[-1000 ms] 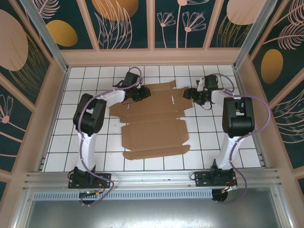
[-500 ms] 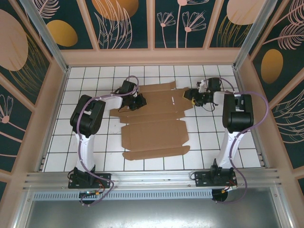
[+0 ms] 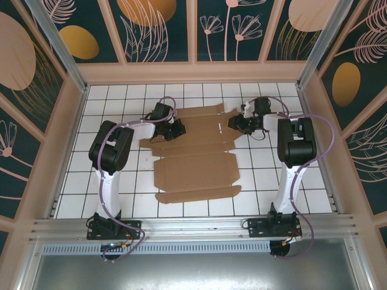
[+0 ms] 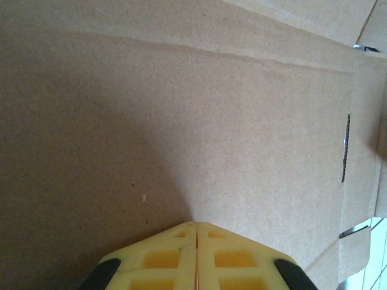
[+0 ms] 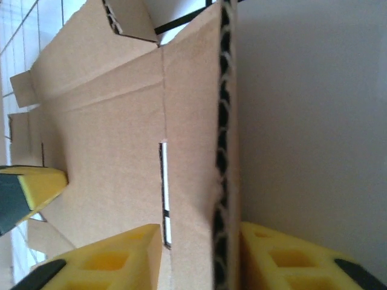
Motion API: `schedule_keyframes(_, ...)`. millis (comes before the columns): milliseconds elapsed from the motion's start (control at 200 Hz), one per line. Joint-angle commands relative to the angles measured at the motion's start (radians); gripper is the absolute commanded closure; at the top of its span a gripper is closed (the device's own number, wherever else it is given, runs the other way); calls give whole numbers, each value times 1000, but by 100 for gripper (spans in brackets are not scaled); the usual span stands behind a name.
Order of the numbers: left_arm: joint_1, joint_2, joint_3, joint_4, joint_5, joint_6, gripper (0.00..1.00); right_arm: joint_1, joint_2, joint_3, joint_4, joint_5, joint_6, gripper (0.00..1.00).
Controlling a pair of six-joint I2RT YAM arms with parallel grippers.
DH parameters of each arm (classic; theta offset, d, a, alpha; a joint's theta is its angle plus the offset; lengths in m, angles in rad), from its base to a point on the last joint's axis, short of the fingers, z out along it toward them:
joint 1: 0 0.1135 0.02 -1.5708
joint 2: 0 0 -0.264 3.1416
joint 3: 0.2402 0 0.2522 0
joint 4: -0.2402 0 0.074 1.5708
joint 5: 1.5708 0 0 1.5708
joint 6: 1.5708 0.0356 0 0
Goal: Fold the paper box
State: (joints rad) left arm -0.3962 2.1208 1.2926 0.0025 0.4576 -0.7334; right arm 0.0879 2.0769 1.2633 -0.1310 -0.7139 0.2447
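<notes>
Lab test cell: aluminium frame (image 3: 181,226), white tiled floor (image 3: 109,109), patterned walls (image 3: 163,30).

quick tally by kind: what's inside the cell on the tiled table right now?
Cardboard sheets: 1, the paper box, unfolded flat
Robot arms: 2
Grippers: 2, the left gripper and the right gripper, both at the sheet's far end
Total: 5

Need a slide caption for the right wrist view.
Right end effector straddling the raised edge of the paper box, yellow fingers either side of the corrugated cardboard.
</notes>
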Motion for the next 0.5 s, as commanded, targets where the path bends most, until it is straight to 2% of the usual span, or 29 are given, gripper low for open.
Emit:
schedule_keyframes(0, 3, 20, -37, -29, -31, 14, 92, 32, -63, 15, -100, 56, 4, 75)
schedule_keyframes(105, 3, 15, -41, -23, -30, 8, 93, 55, -121, 48, -146, 130, 5, 88)
schedule_keyframes(160, 3, 13, -41, -18, -30, 6, 93, 83, -138, 78, -176, 160, 4, 90)
schedule_keyframes(315, 2, 9, -38, -16, -30, 0, 94, 187, -125, 198, -318, 308, -32, 87)
schedule_keyframes(495, 4, 0, -43, -13, -34, -9, 94, 327, -97, 303, -439, 617, -45, 75)
